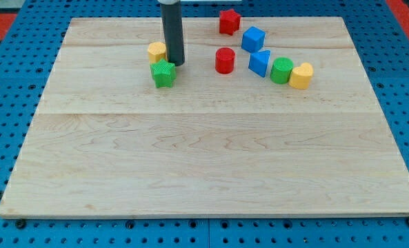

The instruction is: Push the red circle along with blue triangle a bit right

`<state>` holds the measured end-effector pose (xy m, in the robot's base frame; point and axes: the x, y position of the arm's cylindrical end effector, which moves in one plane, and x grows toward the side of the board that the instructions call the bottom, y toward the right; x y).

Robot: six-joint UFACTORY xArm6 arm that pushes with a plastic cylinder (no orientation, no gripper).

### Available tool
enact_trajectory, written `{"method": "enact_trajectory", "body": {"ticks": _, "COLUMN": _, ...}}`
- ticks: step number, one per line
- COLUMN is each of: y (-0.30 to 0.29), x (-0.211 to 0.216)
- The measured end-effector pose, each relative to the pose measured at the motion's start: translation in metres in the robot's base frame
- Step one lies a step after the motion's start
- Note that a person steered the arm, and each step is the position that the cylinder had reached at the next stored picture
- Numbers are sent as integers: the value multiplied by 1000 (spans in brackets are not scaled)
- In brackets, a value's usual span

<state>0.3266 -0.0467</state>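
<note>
The red circle (225, 60) stands on the wooden board (211, 158) near the view's top, a little right of centre. The blue triangle (260, 63) stands just to its right, a small gap between them. My tip (176, 63) is down on the board to the left of the red circle, well apart from it. The tip sits right beside a yellow block (156, 51) and a green star-shaped block (163, 73), at their right side.
A red block (229, 21) and a blue cube (253, 38) lie above the red circle. A green cylinder (281, 70) and a yellow block (301, 76) sit touching, just right of the blue triangle.
</note>
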Motion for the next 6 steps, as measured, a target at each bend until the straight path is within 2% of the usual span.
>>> {"method": "enact_trajectory", "body": {"ticks": 1, "y": 57, "x": -10}}
{"method": "enact_trajectory", "body": {"ticks": 2, "y": 93, "x": 7}}
{"method": "enact_trajectory", "body": {"ticks": 4, "y": 176, "x": -1}}
{"method": "enact_trajectory", "body": {"ticks": 5, "y": 171, "x": -3}}
{"method": "enact_trajectory", "body": {"ticks": 6, "y": 211, "x": -5}}
